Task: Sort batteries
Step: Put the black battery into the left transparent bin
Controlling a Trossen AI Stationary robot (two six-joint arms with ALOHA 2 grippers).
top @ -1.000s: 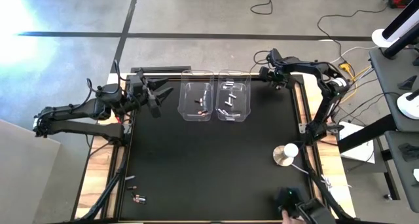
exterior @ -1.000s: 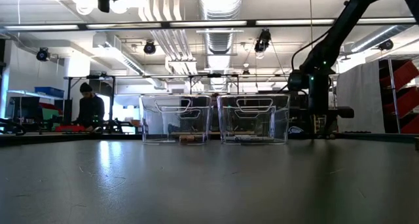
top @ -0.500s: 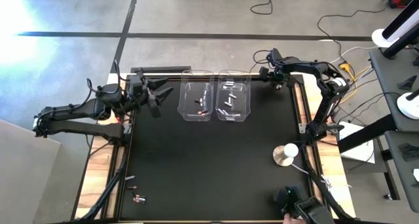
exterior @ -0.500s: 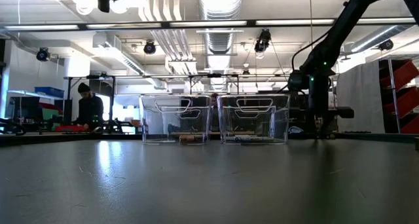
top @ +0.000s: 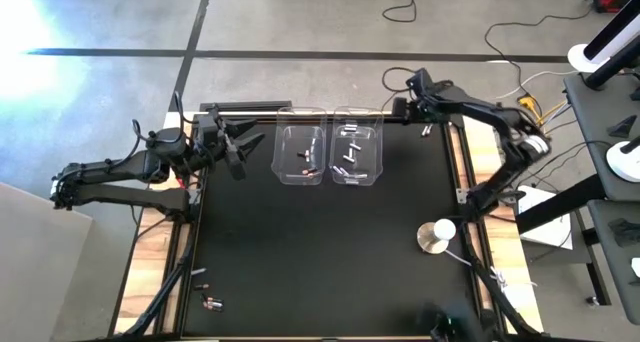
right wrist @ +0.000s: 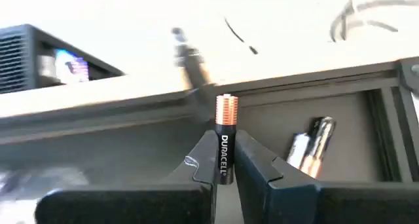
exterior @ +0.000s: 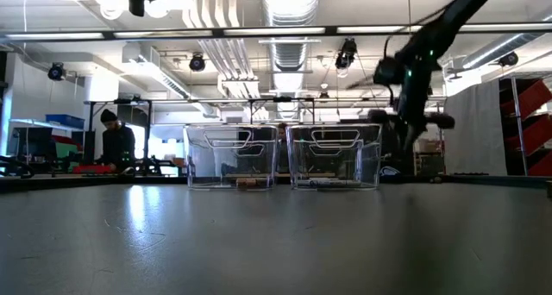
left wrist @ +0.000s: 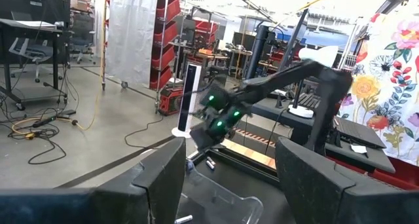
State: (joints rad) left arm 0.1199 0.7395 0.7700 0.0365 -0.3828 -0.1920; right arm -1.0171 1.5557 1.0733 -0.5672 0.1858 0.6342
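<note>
My right gripper (top: pixel 418 109) hangs over the table's far right corner, shut on a black battery with a copper end (right wrist: pixel 224 129). Two more batteries (right wrist: pixel 310 147) lie side by side on the grey surface below it. Two clear bins stand at the far edge. The left bin (top: pixel 302 154) holds dark, reddish cells and the right bin (top: pixel 357 154) holds silver-white ones. My left gripper (top: pixel 243 145) waits open, left of the bins. A few loose batteries (top: pixel 208 302) lie by the near left corner. My right gripper (right wrist: pixel 224 160) pinches the battery's black body (right wrist: pixel 224 147) between its two fingertips (right wrist: pixel 207 157). The battery lies along the fingers, and its copper end (right wrist: pixel 224 111) sticks out past them. It is lifted clear of the surface below.
A round white-and-metal disc (top: pixel 436 235) sits near the right edge. A metal rail (top: pixel 250 115) runs along the far edge behind the bins. The black mat's middle (top: pixel 320 252) is bare. In the low view a person (exterior: pixel 116 144) stands far off in the room.
My right gripper has risen from the table's far right corner and shifted slightly toward the far edge, carrying the battery up with it. Its arm has swung outward to the right. My left arm has kept still.
</note>
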